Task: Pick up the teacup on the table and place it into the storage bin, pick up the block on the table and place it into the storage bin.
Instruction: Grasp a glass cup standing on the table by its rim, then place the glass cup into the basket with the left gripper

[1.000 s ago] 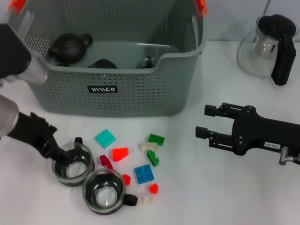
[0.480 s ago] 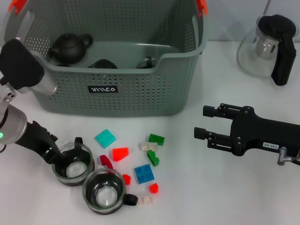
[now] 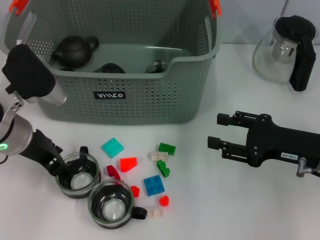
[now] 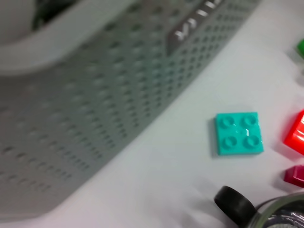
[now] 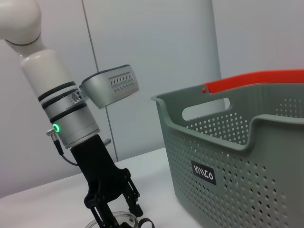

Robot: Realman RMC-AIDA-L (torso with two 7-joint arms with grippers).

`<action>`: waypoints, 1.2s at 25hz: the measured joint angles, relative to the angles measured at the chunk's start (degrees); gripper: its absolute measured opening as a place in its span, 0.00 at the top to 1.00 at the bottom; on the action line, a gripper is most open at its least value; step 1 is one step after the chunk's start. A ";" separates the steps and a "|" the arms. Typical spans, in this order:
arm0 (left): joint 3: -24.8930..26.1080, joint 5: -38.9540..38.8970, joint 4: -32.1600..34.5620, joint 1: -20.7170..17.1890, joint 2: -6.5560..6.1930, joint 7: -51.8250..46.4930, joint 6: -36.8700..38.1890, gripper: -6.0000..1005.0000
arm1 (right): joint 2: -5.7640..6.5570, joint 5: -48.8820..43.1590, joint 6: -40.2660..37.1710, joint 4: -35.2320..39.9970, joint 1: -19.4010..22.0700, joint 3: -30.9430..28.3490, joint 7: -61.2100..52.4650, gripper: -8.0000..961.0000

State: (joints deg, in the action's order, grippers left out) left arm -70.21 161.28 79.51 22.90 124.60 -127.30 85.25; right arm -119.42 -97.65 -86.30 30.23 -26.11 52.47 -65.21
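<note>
The large grey perforated plastic storage bin [image 3: 120, 95] stands at the surface's far edge. My left gripper [image 3: 61, 167] sits on the rim of the small clear glass teacup with a black handle [image 3: 77, 175], near the front-left corner; how far it has clenched I cannot tell. Glass is rigid, slick, breakable, so the rim wall is my hold. My right gripper [image 3: 215, 131] hovers released, touching nothing

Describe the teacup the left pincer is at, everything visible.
The teacup is a clear glass cup with a dark rim and base and a black loop handle. It stands upright on the white table, in front of the storage bin, touching a second glass cup. The left pincer reaches down over its rim.
</note>
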 joint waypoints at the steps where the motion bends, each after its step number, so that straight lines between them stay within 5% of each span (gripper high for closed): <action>1: -0.40 -0.11 0.19 -0.14 0.02 -0.03 -0.11 0.28 | 0.02 0.00 0.00 0.00 0.02 0.00 0.00 0.28; 6: -0.85 0.06 0.69 0.06 -0.08 -1.16 0.18 0.28 | 0.06 0.00 0.00 0.00 0.18 0.00 0.00 0.28; 9: -0.80 0.15 0.86 0.17 -0.13 -1.44 0.33 0.47 | 0.12 0.00 0.05 -0.08 0.22 0.00 0.00 0.28; 19: -0.96 0.61 2.01 0.39 -0.16 -2.97 1.34 0.89 | 0.16 0.00 0.09 -0.09 0.20 0.00 0.00 0.28; 27: -0.06 -0.03 4.29 0.39 -0.21 -4.27 3.80 0.95 | 0.16 0.00 0.11 -0.08 0.18 -0.11 0.00 0.28; 30: 4.57 -3.53 5.41 0.79 -0.48 -1.97 6.44 0.95 | 0.16 0.00 0.07 -0.08 0.22 -0.09 0.00 0.28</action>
State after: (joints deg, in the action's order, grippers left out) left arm -65.64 157.76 84.91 23.69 124.12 -129.28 91.69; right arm -119.26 -97.65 -86.23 30.15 -25.89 52.38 -65.21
